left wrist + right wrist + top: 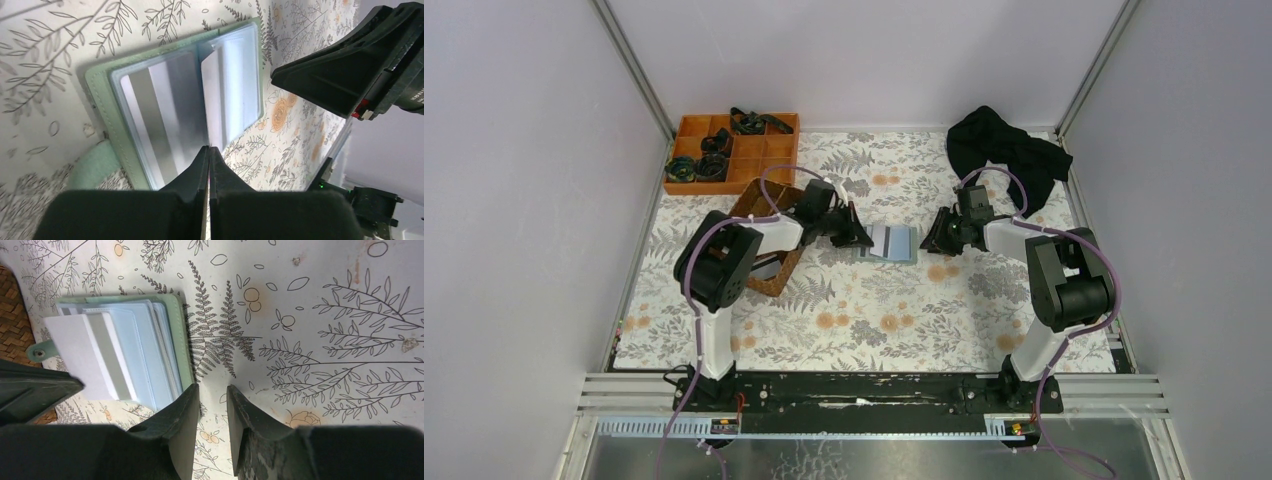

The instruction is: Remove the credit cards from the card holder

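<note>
The card holder [894, 243] lies open on the flowered tablecloth, grey-green outside [100, 95] and light blue inside [145, 350]. My left gripper [209, 148] is shut on the edge of a whitish credit card [214, 95]. That card [70, 350] sticks partly out of a slot, toward the left arm. A grey credit card [160, 110] sits in the neighbouring clear slot. My right gripper [213, 392] stands open at the holder's opposite edge, with only tablecloth between its fingers. Its one finger [185, 405] overlaps the holder's green rim. In the top view the left gripper [861, 238] and right gripper [932, 240] flank the holder.
A brown wicker basket [769, 235] stands under the left arm, close to the holder. An orange divided tray [729, 150] with dark items is at the back left. A black cloth [1009, 150] lies at the back right. Grey walls close in both sides.
</note>
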